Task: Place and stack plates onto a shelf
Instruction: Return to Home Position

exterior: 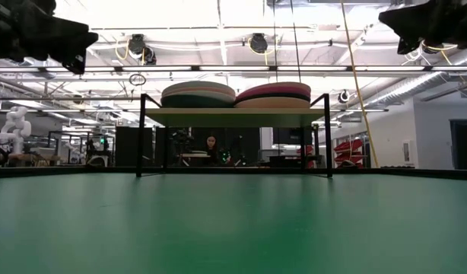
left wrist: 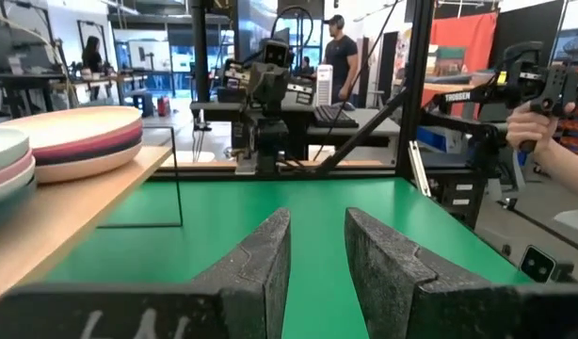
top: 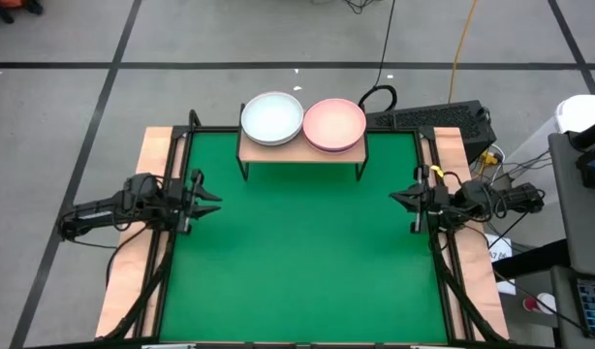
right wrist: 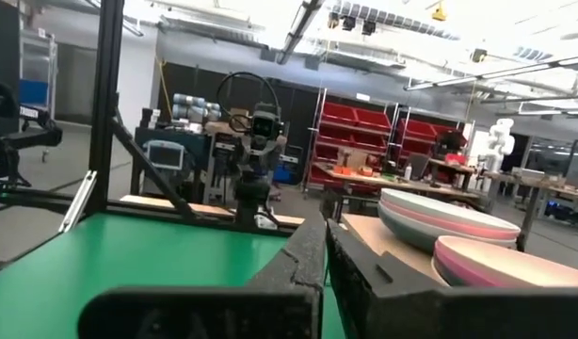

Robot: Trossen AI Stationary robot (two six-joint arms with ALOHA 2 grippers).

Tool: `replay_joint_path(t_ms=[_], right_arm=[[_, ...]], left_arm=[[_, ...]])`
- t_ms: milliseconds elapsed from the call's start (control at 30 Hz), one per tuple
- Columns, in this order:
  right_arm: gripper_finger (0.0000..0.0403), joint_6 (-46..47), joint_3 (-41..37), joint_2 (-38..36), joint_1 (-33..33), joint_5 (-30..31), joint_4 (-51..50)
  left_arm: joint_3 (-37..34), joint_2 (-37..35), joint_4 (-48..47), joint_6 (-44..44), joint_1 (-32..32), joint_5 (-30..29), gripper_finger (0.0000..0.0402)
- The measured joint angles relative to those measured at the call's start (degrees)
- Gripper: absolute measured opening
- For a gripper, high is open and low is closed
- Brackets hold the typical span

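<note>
Stacking looks finished: the plates [top: 271,118] sit in 2 piles side by side on the shelf [top: 297,153]; left gripper [top: 214,202] and right gripper [top: 396,198] hover at opposite counter [top: 297,262] edges, both empty; left fingers slightly parted, right fingers closed; the next move only needs both arms to park.

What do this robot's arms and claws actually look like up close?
The left arm and right arm are black, chunky and jointed, with thin dark cables behind them. The left gripper and right gripper each end in two wedge-shaped fingers of rough dark-grey padding. A small yellow tag shows near the right wrist.
</note>
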Motion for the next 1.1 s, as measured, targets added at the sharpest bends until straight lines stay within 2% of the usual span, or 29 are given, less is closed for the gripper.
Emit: replay_joint_path(t_ms=[300,433,567,900,1000,1100], right_arm=[[0.0,1.1,-3.5,0.0,0.0,0.4,1.2],[0.0,1.1,-3.8,0.0,0.0,0.5,1.6],[0.0,1.1,-3.8,0.0,0.0,0.4,1.6],[0.0,0.9,-3.8,0.0,0.0,0.4,1.5],[0.0,0.9,-3.8,0.0,0.0,0.4,1.6],[0.0,1.0,-3.8,0.0,0.0,0.5,1.6]], left_arm=[[-0.5,0.0,0.7,0.6,0.0,0.0,0.0108],[-3.6,0.0,4.2,-0.9,0.0,0.0,0.0108],[-8.3,0.0,11.8,-1.2,0.0,0.0,0.0108],[-8.4,0.2,8.9,-6.5,0.0,-0.3,0.0108],[-8.4,0.1,8.9,-4.5,-0.2,0.4,0.0089],[-8.3,0.1,8.9,-1.5,-0.4,0.4,0.0037]])
